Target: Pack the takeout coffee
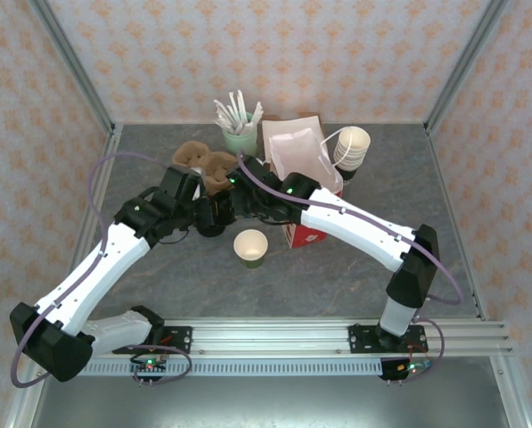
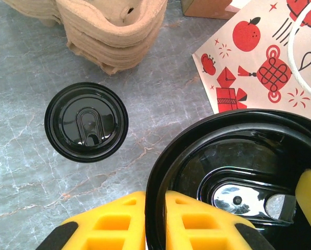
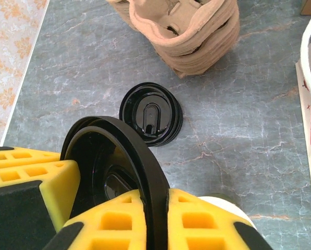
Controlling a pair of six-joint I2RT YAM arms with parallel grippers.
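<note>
Standing well to the left of the red-and-white bag (image 1: 303,165), at the far side, is a stack of brown pulp cup carriers (image 2: 113,26), and on the near side of them a loose black lid (image 2: 86,121) lies flat on the grey worktop (image 1: 337,267), apart from the carriers and to the left of the bag. Nearer the bag the two arms meet over the worktop. The left claw (image 2: 154,200) has its yellow fingers pressed onto the rim of a second black lid (image 2: 233,156), pinching it, with the lid held off the worktop. The right claw (image 3: 111,187) grips that same held lid from the other side, which stands on edge between its fingers, one finger against each face. The takeout coffee cup (image 1: 250,247), dark green outside and cream inside, stands upright and uncovered on the worktop, near the bag's near-left corner and on the near side of the claws, touching neither the bag nor the loose lid. A pale mint cup of white sticks (image 1: 239,135) stands just beyond the bag's far-left corner. To the right of the bag, close beside it, stands a stack of lidless cups (image 1: 352,147).
</note>
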